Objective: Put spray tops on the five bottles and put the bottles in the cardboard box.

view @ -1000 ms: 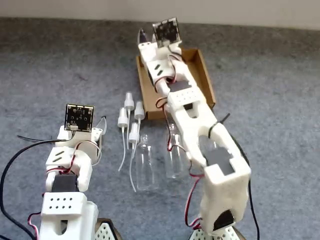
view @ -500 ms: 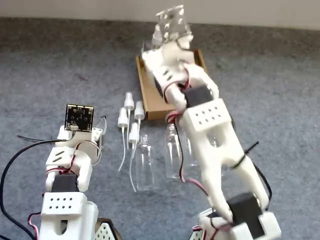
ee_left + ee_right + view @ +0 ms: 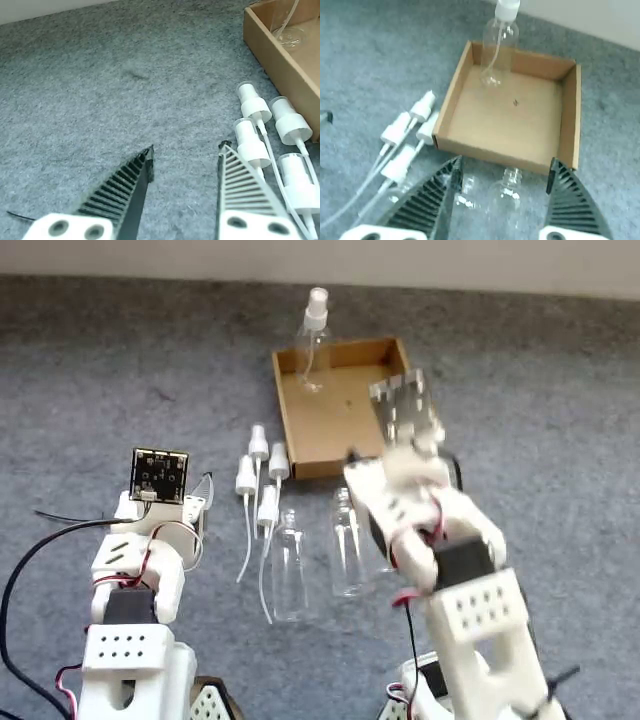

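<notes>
We see a grey carpet (image 3: pixel 120 360) across the whole high view. The right arm (image 3: pixel 470 590) rises from the lower right of that view. Its right gripper (image 3: pixel 505 167) hangs above the near wall of the box with the jaws spread wide and nothing between them. The left arm (image 3: pixel 135 580) sits in the lower left. The left gripper (image 3: pixel 186 147) is low over bare carpet, also released and holding nothing.

The cardboard box (image 3: pixel 283 420) lies in the upper centre of the high view. One capped bottle (image 3: pixel 312 345) stands upright in the box's far-left corner, with its spray top on.

Just below the box, in the centre, we make out at least two open bottles (image 3: pixel 290 565) lying on the carpet without tops. The right arm hides part of that spot, so we cannot tell their full count.

Four loose spray tops (image 3: pixel 258 443) lie in a cluster just left of the box. Their thin tubes trail toward the lower edge, and they sit beside the left gripper's right finger in the left wrist view.
</notes>
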Tool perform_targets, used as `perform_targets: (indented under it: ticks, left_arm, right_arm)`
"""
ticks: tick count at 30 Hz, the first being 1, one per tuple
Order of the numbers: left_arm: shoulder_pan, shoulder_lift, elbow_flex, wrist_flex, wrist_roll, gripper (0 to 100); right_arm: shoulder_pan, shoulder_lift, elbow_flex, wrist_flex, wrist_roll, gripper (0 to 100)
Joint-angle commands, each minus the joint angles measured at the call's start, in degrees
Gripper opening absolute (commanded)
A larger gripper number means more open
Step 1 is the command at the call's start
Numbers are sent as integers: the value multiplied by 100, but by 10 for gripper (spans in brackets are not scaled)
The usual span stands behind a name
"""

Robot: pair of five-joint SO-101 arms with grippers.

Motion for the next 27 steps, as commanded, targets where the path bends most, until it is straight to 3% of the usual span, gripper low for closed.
perform_targets:
  ticks: [1,10,17,27]
  left_arm:
    - [119,-57,-22,-105,-26,193]
    - [127,-57,-22,-97,-26,193]
    - [127,-57,-22,-97,-26,193]
    - [127,-57,-22,-97,-26,193]
  right_arm:
    - [426,-541,479,84,396,221]
    - [1437,2510,-1657,1270,431,221]
    - [1921,4796,-3363,2158,870,221]
    - [2334,5754,-3327,2149,1143,221]
